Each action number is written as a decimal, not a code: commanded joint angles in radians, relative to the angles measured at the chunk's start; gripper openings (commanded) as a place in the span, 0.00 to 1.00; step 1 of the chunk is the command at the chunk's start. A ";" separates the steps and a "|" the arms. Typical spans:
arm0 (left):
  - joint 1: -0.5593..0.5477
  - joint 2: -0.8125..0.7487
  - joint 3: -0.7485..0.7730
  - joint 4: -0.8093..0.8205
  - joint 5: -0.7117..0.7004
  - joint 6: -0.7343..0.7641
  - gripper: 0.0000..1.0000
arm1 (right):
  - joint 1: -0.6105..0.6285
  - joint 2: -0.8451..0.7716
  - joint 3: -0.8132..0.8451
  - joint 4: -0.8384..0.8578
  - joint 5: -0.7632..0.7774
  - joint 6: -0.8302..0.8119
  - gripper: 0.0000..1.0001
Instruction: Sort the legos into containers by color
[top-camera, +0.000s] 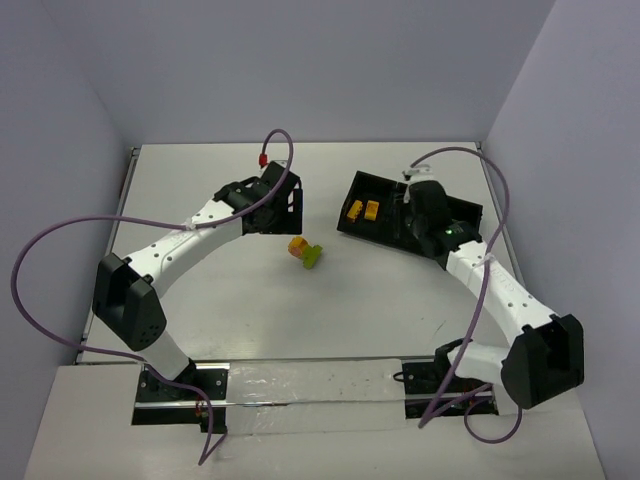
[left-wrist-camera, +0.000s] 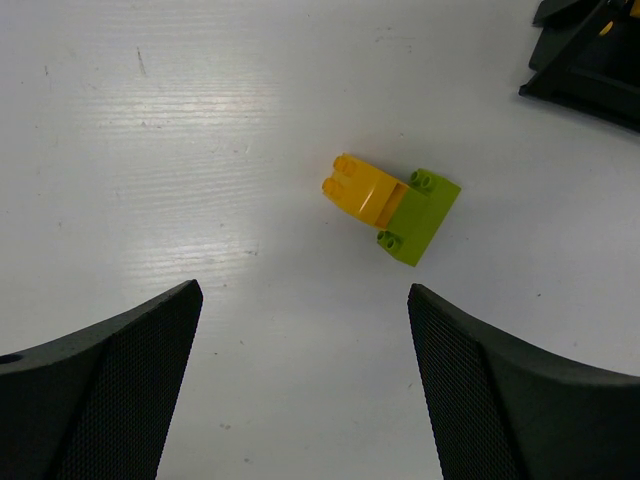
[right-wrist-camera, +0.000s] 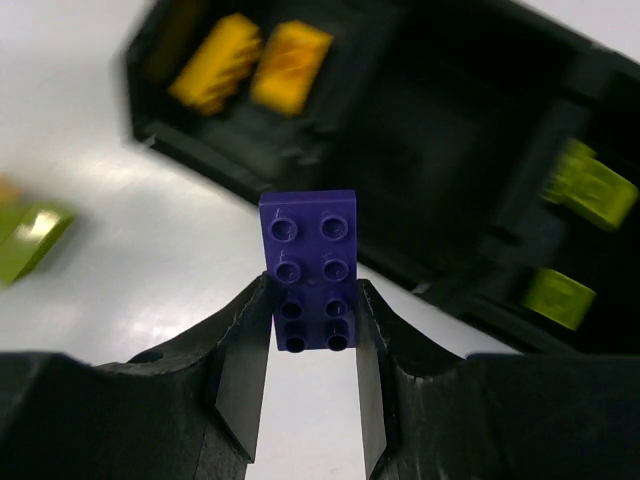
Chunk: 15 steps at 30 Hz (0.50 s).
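Pale grey walls close in a white worktop (top-camera: 250, 320), where a black tray (top-camera: 462, 208) with three compartments lies at an angle on the right.

The right end effector (right-wrist-camera: 310, 300) is closed on a purple brick (right-wrist-camera: 310, 250), studs facing the wrist camera. It pinches only the brick's lower end, and most of the brick sticks out past the fingertips. It hangs at the tray's near wall, facing the middle compartment (right-wrist-camera: 440, 150), which looks bare. The left compartment holds two orange-yellow bricks (right-wrist-camera: 250, 70). The right one holds two lime green bricks (right-wrist-camera: 590, 185).

The left end effector (left-wrist-camera: 300, 300) is spread wide and holds nothing. It hovers over a loose orange-yellow brick (left-wrist-camera: 362, 190) and a lime green brick (left-wrist-camera: 420, 215) that touch on the worktop. I cannot tell whether they are clipped together.

The main risk is the shallow grip. With so little of the purple brick between the pads, it could pivot or slip out. If let go too soon, it would probably hit the tray wall or fall back onto the worktop. If it drifts sideways, it would land among the wrong colour. On the left, closing around the touching pair could lift both colours at once, or knock one away.
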 joint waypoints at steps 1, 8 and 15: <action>0.002 -0.039 0.014 0.025 0.028 0.021 0.91 | -0.123 0.040 0.062 0.107 0.018 0.079 0.04; 0.002 -0.038 0.021 0.016 0.041 0.011 0.91 | -0.216 0.208 0.137 0.170 -0.002 0.081 0.12; 0.002 -0.041 0.023 -0.001 0.033 0.011 0.92 | -0.238 0.309 0.207 0.183 -0.035 0.056 0.63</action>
